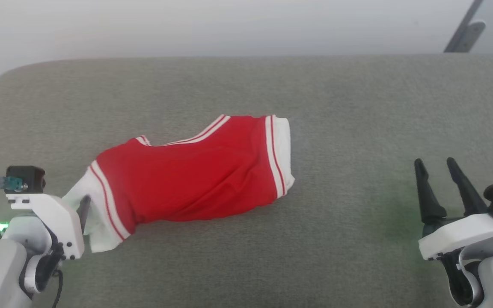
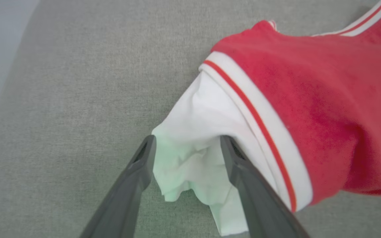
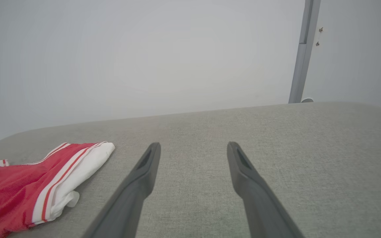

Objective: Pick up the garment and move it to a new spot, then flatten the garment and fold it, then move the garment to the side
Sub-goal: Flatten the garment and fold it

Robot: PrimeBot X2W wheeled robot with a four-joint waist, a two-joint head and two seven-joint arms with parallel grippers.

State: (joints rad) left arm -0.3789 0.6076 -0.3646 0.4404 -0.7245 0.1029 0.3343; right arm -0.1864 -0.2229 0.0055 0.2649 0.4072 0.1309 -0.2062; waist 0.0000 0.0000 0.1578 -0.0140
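One garment (image 1: 186, 179), a red shirt with white striped trim, lies bunched on the grey cloth-covered counter (image 1: 357, 107), left of the middle. Two white sleeves show: one at its right end toward the far side, one at its left end nearest the robot.

Two grippers are in view. The left gripper (image 2: 188, 142) is at that near sleeve with its two fingers (image 2: 144, 165) spread apart. The crumpled white cloth lies loose between them and is not pinched. The right gripper (image 1: 435, 161) hovers low over the counter well to the right of the garment, its fingers released and parted with nothing between them.

The counter's far edge runs straight across below a pale wall and rounds off at the far left corner. Bare cloth lies open behind the garment up to that edge, and a wide bare stretch separates the garment from the right gripper. One grey post (image 1: 464, 30) stands past the far right edge.
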